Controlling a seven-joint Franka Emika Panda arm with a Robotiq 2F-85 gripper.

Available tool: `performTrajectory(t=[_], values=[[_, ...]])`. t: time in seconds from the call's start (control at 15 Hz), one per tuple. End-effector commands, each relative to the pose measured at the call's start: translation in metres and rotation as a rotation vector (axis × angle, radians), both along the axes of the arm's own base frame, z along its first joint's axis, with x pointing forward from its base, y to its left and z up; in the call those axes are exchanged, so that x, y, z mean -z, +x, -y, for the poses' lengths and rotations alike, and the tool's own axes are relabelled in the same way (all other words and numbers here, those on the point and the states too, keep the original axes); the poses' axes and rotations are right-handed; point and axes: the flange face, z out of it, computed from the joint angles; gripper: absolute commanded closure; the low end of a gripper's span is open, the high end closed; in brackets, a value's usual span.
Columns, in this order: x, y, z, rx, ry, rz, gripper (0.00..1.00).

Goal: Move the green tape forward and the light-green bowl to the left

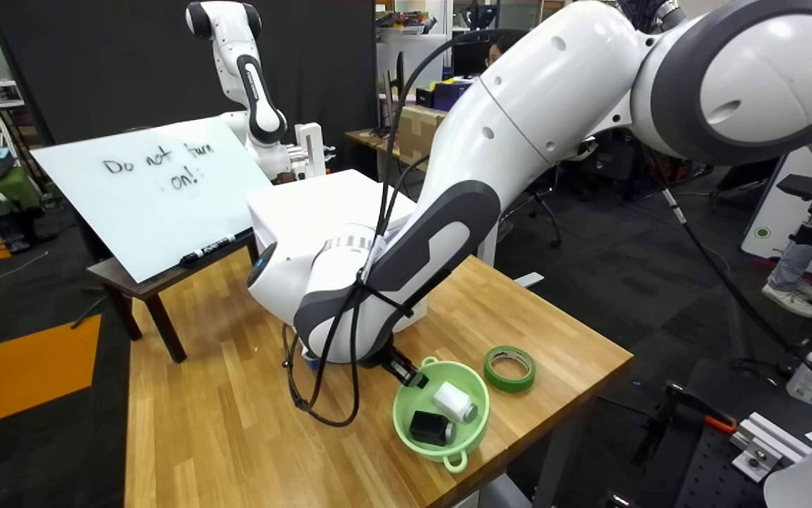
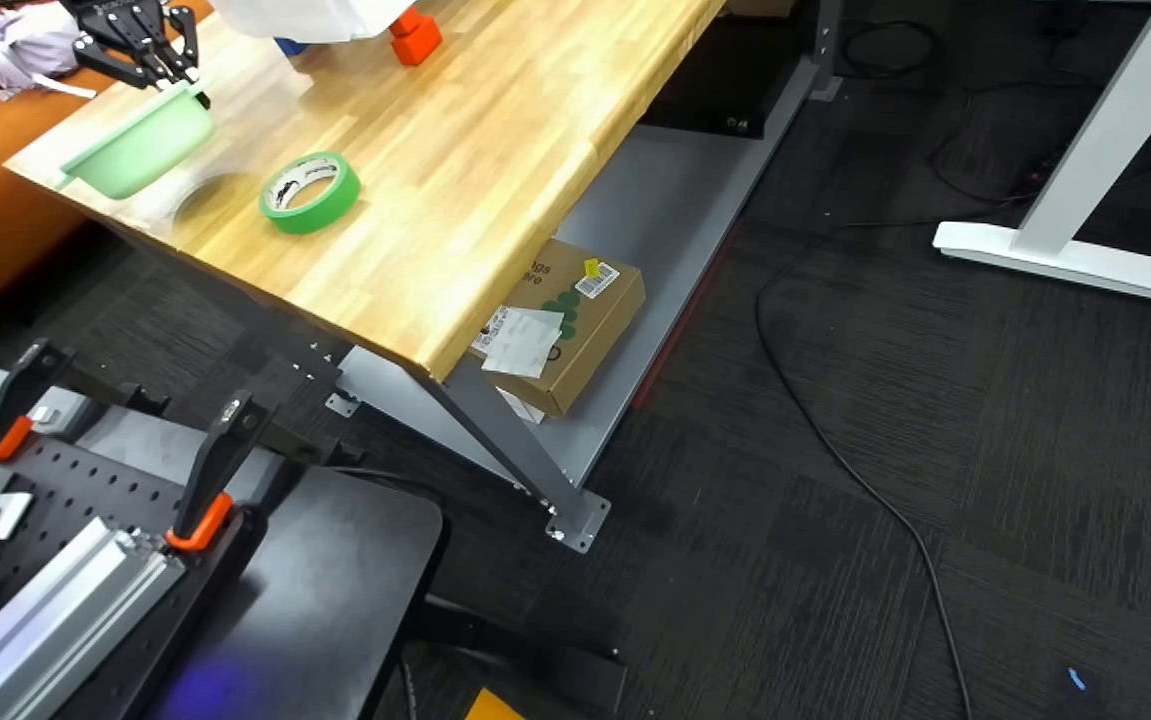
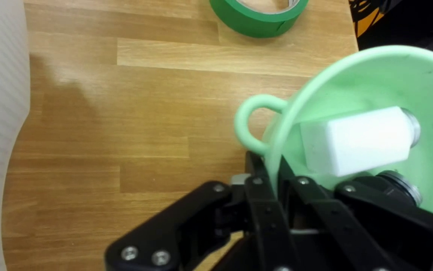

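Observation:
The light-green bowl [image 1: 413, 406] is near the table's front edge, with a white bottle and a black bottle lying inside. My gripper [image 3: 267, 162] is shut on the bowl's rim beside a loop handle, one finger inside and one outside. In an exterior view the bowl [image 2: 145, 150] hangs tilted above the table from the gripper [image 2: 187, 88], with a shadow under it. The green tape [image 1: 511, 383] lies flat on the table beside the bowl, apart from it. It also shows in an exterior view [image 2: 323, 210] and at the top of the wrist view [image 3: 257, 24], partly cut off.
A white drawer unit [image 1: 328, 197] stands behind the arm. A whiteboard [image 1: 159, 197] with writing leans on a small dark table. Red blocks [image 2: 417, 42] lie near the white unit. The wooden table's corner [image 2: 425, 360] is close to the tape. Another arm stands at the back.

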Motion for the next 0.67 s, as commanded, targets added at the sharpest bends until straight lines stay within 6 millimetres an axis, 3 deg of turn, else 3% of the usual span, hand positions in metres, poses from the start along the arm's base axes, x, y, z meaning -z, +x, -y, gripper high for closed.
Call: performTrajectory(t=[0.0, 0.6], values=[[0.0006, 0.0101, -0.0047, -0.054, -0.026, -0.023, 0.98], [-0.0016, 0.0123, -0.004, -0.057, -0.029, -0.016, 0.98]])
